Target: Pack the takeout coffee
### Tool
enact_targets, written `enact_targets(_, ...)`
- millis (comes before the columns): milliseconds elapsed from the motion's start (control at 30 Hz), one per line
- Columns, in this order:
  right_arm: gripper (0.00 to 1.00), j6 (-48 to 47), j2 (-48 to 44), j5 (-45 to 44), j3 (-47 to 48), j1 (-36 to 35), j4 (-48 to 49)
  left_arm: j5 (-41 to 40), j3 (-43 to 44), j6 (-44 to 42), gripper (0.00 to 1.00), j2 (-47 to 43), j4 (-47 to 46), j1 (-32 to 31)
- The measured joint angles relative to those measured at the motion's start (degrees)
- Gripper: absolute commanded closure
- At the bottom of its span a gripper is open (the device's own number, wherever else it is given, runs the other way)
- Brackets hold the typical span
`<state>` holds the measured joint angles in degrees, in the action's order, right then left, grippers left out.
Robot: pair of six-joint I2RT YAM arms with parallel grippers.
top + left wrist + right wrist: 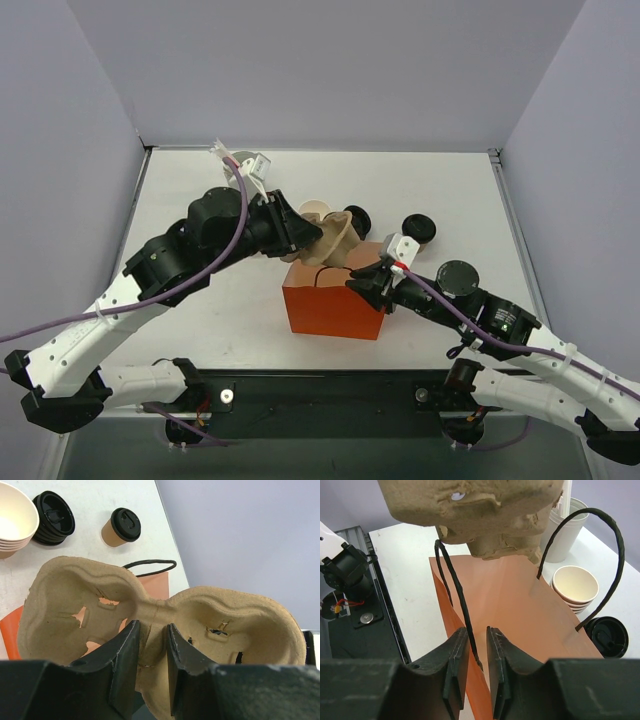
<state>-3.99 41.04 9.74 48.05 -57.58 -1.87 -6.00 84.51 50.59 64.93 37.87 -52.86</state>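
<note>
The takeout coffee, a small tan cup with a black lid, stands on the table right of the orange paper bag; it also shows in the left wrist view. My left gripper is shut on the middle rib of a pulp cup carrier and holds it tilted above the bag's mouth. My right gripper stands narrowly open astride the bag's near rim, where a black cord handle meets it, at the bag's right top corner.
A stack of lidless tan cups and a pile of black lids sit behind the bag. A tall white cup stands beyond them. The bag's second handle arches up on the far side. Grey walls close in the table.
</note>
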Motion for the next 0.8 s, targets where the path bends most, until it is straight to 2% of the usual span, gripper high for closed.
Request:
enact_targets(567, 0.51, 0.98, 0.39, 0.72, 0.04, -0.28, 0.26, -1.01, -2.14, 4.46, 0.68, -4.28, -1.75, -0.07)
enact_targets(800, 0.42, 1.20, -0.70, 2.80, 1.75, -0.28, -4.15, -1.25, -4.48, 6.88, 0.68, -5.05, -2.80, -0.09)
